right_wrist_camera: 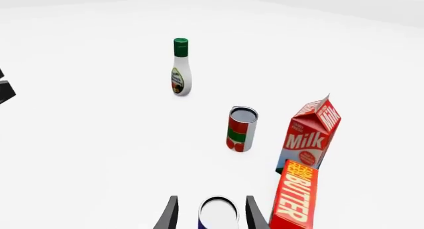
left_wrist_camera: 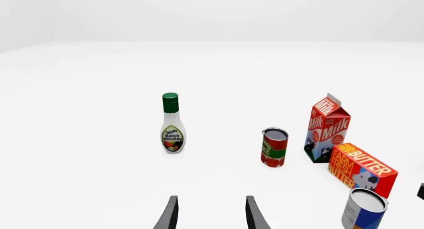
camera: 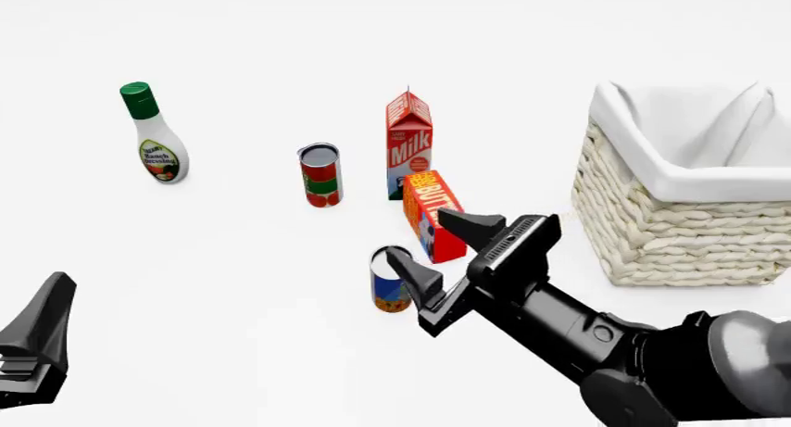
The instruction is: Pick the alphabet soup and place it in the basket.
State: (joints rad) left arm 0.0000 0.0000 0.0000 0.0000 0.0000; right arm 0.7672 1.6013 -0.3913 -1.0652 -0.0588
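Right end effector (camera: 447, 251), fingers spread wide, is still short of the upright soup can (camera: 391, 281). One basket (camera: 687, 223), two cans, one milk carton (camera: 409, 145), one butter box (camera: 434, 216), one dressing bottle (camera: 155, 135).

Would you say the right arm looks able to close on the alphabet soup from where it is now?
Not yet. The right gripper is open, and in the right wrist view the alphabet soup sits beyond its fingers with nothing in between. The butter box stands close beside the can and might get brushed.
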